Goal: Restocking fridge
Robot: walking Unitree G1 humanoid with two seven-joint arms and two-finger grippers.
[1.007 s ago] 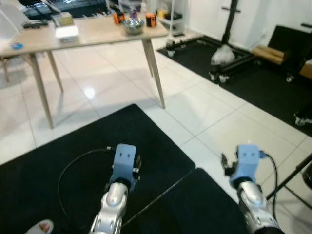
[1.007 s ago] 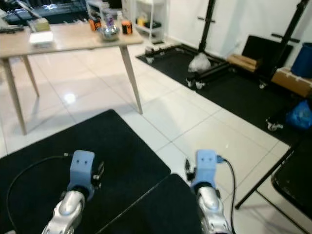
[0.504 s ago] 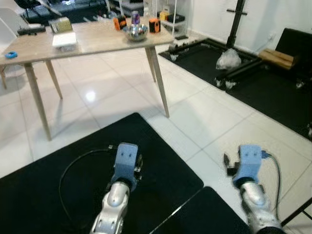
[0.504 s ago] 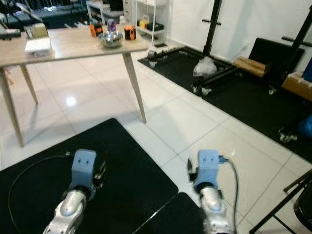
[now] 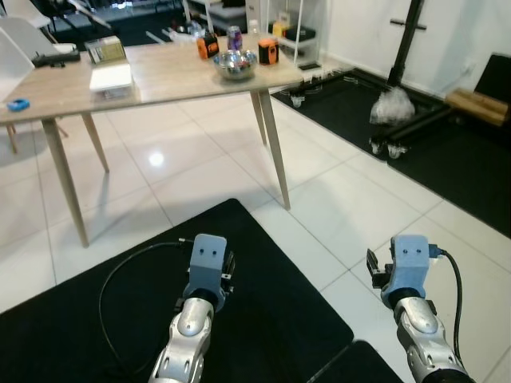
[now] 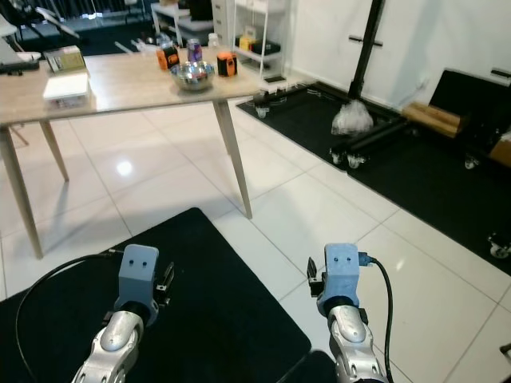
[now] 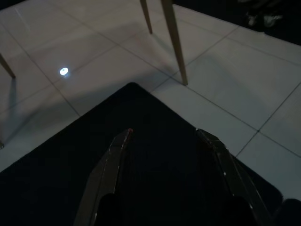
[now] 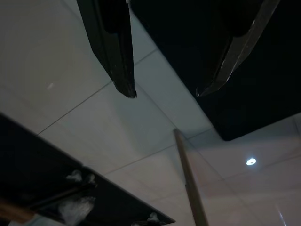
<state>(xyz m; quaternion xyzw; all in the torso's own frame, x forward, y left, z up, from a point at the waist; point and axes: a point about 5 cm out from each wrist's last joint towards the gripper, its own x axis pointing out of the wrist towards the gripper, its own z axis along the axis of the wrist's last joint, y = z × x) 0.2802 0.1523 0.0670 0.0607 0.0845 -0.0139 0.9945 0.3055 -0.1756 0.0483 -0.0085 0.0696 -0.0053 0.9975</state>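
Note:
A light wooden table (image 5: 164, 78) stands ahead to the left. On its far end are a steel bowl (image 5: 235, 65), a purple can (image 5: 235, 36) and two orange containers (image 5: 267, 51). Both silver arms are held low in front of me, each ending in a blue wrist block: the left arm (image 5: 206, 262) over a black mat, the right arm (image 5: 408, 267) over white tiles. In the left wrist view my left gripper (image 7: 164, 135) is open with nothing between its fingers. The right gripper (image 8: 165, 94) is open too, and holds nothing.
A white box (image 5: 111, 77) and a blue roll (image 5: 16, 104) lie on the table's near part. A black floor mat (image 5: 96, 303) lies under my arms. A black wheeled stand (image 5: 403, 120) on dark matting is at the right, and a white shelf unit (image 5: 299, 32) stands behind the table.
The whole picture has shifted: the camera has moved, and the table and the stand now sit lower and nearer in the frame. Both arms keep the same pose.

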